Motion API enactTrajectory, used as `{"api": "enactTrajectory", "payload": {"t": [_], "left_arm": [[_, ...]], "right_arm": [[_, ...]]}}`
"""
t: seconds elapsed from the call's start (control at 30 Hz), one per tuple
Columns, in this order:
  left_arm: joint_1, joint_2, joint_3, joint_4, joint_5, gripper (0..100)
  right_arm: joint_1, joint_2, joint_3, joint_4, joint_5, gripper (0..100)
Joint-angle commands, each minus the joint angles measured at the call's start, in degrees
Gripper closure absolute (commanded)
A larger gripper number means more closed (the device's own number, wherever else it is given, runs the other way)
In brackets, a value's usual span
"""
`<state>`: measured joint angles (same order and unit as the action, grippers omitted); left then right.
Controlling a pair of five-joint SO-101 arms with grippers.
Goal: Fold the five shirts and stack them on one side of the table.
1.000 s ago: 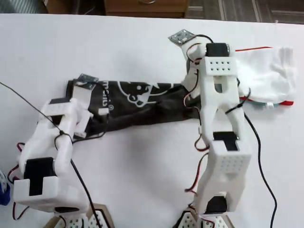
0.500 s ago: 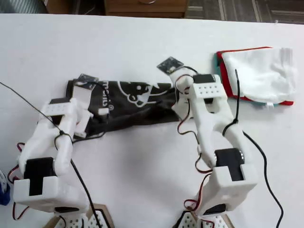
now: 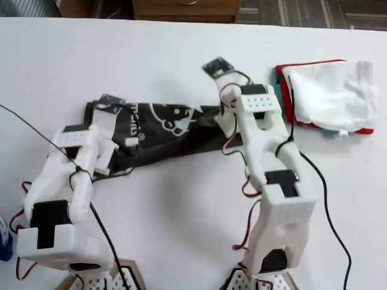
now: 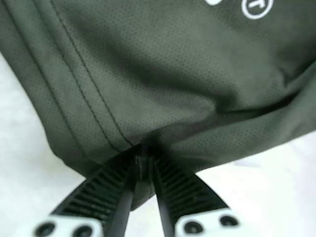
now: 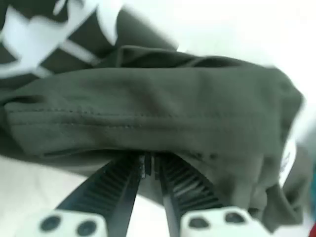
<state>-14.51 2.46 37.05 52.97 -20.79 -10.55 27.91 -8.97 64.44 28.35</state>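
Fabric is pinched tight in my left gripper (image 4: 143, 162): it's closed on the stitched hem at the left end of the black shirt (image 3: 172, 130). I see the shirt lying in a long band across the middle of the white table (image 3: 181, 54). At its right end, my right gripper (image 5: 148, 165) is clamped on a bunched fold. Further right, near the table edge, sits the stack of folded shirts (image 3: 329, 96), white on top.

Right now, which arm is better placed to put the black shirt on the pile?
Probably the right arm: the right gripper pinches the black shirt at the end nearer the pile, while the left gripper holds the far end.
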Motion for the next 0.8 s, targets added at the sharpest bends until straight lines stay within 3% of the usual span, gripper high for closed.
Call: {"api": "enactTrajectory", "payload": {"t": [0.0, 0.33, 0.6, 0.77], "left_arm": [[-0.70, -0.79, 0.13, -1.05, -0.26, 97], [-0.70, -0.79, 0.13, -1.05, -0.26, 97], [-0.70, -0.79, 0.13, -1.05, -0.26, 97], [-0.70, -0.79, 0.13, -1.05, -0.26, 97]], "right_arm": [[-0.13, 5.23, -10.90, -0.57, -2.11, 97.6], [0.22, 16.75, -34.90, 7.43, -4.57, 97.6], [-0.40, 21.49, -42.11, 13.67, -4.57, 97.6], [-3.56, 23.60, -43.69, 11.56, -4.48, 97.6]]}}
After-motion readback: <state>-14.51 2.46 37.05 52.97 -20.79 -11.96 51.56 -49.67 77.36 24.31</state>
